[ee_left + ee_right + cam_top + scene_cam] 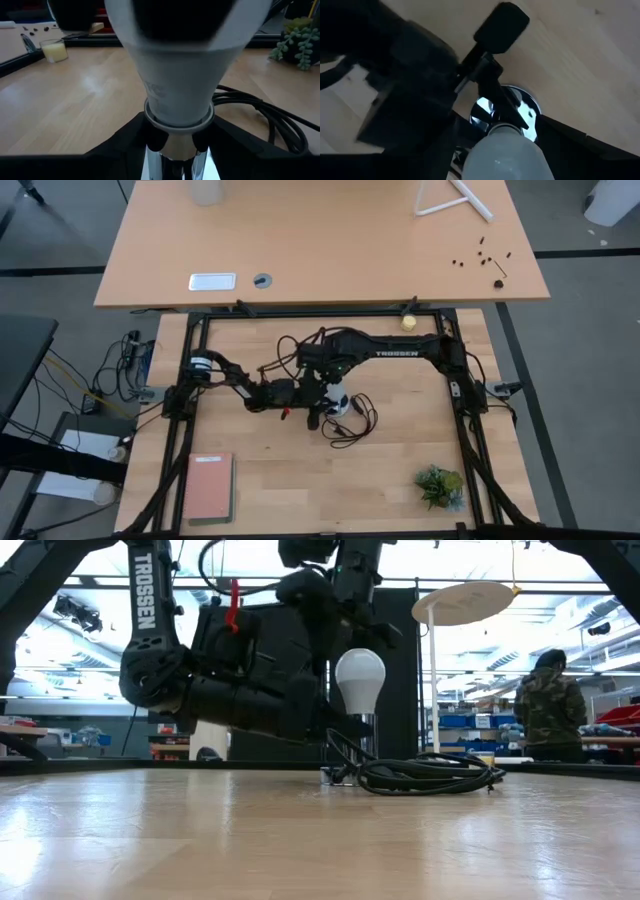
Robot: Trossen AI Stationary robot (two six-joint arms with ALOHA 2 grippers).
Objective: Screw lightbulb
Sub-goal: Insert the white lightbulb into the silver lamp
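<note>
My right claw is open above the lightbulb, its base seated in the silver socket below; my left claw pinches that socket. A slack grip could cross-thread it.

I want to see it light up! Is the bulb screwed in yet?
Nearly, it seems. The lightbulb already stands upright in the silver socket. The left gripper holds the socket's neck; the right gripper is over the bulb. The last turns and letting go look left.
</note>
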